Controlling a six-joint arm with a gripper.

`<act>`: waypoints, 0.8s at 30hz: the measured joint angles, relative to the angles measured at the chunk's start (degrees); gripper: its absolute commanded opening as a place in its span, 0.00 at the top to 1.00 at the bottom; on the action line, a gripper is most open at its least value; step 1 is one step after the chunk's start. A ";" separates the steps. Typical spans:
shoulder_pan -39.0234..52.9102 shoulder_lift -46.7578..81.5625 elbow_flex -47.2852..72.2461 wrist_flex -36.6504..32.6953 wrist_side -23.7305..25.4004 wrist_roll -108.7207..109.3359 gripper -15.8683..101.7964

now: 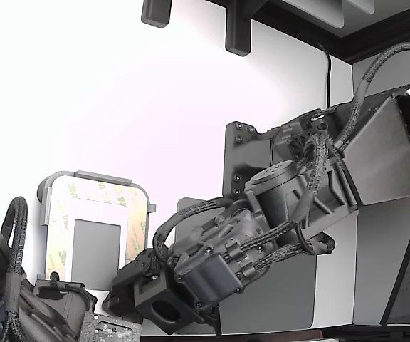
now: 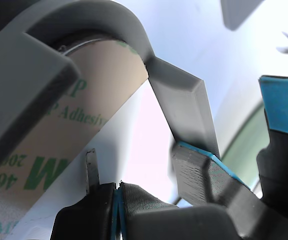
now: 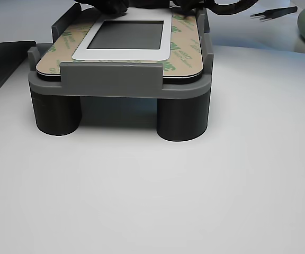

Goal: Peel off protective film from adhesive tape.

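The white plate [image 1: 95, 214] with a grey square centre lies in the grey fixture frame [image 1: 84, 175]. The adhesive tape frames it, faced with the yellowish protective film [image 1: 100, 191] printed with green 3M logos. The film lies flat in the other view [image 3: 181, 55]. My gripper [image 1: 128, 286] is at the plate's corner on the exterior view's right. In the wrist view my gripper [image 2: 117, 200] is shut, its blue pads pressed together right beside the film [image 2: 64, 145]. I cannot tell whether any film is pinched between them. A thin metal blade [image 2: 91, 167] stands by the fingers.
A second arm [image 1: 20, 299] sits at the exterior view's lower left; its open blue-padded fingers [image 2: 204, 175] show close by. A dark grey rounded mat [image 1: 283, 299] lies under my arm. The fixture stands on round legs [image 3: 181, 119]. Tweezers [image 3: 271, 12] lie behind it.
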 measured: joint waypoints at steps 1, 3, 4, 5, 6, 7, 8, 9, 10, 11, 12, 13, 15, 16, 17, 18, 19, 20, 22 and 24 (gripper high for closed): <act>0.00 0.00 0.00 0.00 0.00 0.00 0.96; 0.00 -0.09 -0.09 0.09 -0.09 0.09 0.96; 0.00 -0.18 -0.09 0.09 -0.09 0.18 0.96; 0.00 -0.18 -0.18 0.09 -0.09 0.18 0.96; 0.00 -0.18 -0.18 0.18 -0.09 0.18 0.96; 0.00 -0.18 -0.18 0.18 -0.09 0.26 0.96; 0.00 -0.18 -0.18 0.18 -0.09 0.26 0.96; 0.00 -0.18 -0.18 0.26 -0.09 0.35 0.96; 0.00 -0.18 -0.18 0.26 -0.09 0.35 0.96; 0.00 -0.18 -0.18 0.44 -0.09 0.35 0.96; 0.00 -0.18 -0.18 0.62 -0.09 0.44 0.96; 0.00 -0.18 -0.26 0.97 -0.09 0.44 0.96; 0.00 -0.18 -0.53 1.49 -0.09 0.53 0.96; 0.00 -0.18 -0.62 1.67 -0.09 0.62 0.96; 0.00 -0.18 -0.62 1.85 -0.09 0.62 0.96; 0.00 -0.18 -0.70 1.93 -0.09 0.62 0.96; 0.00 -0.18 -0.70 2.02 0.00 0.70 0.96; 0.00 -0.18 -0.79 2.11 0.00 0.70 0.96; 0.00 -0.18 -0.97 2.37 0.09 0.70 0.96; 0.00 -0.18 -1.05 2.55 0.18 0.70 0.96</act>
